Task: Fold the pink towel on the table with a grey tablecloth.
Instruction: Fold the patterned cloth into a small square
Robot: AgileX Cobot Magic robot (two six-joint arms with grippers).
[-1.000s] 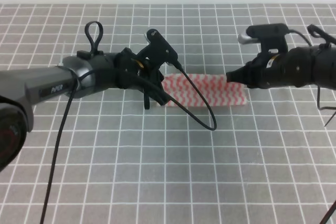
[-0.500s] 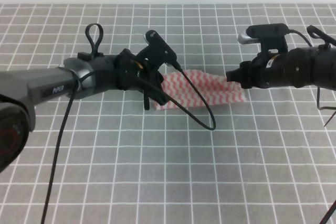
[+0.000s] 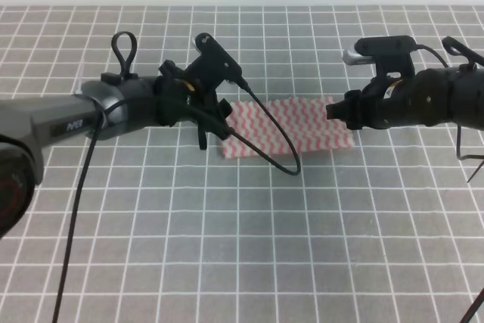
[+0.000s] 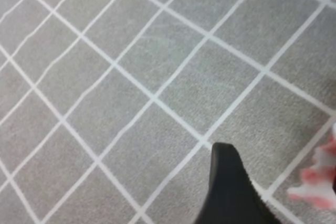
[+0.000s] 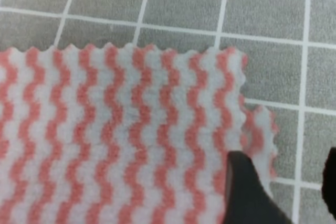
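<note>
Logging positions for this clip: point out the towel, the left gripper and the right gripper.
towel (image 3: 291, 122), exterior high view, middle of the striped cloth.
left gripper (image 3: 214, 122), exterior high view, between fingertips.
right gripper (image 3: 333, 110), exterior high view, at its tip.

one pink towel (image 3: 291, 128), two claws (image 3: 214, 117) (image 3: 333, 110)

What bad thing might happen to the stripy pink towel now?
1. The black cable loop hanging from the left gripper lies across the pink-and-white zigzag towel; it might drag the fold open.
2. In the right wrist view, one towel layer pokes out at the corner, so the edges may end up uneven.
</note>
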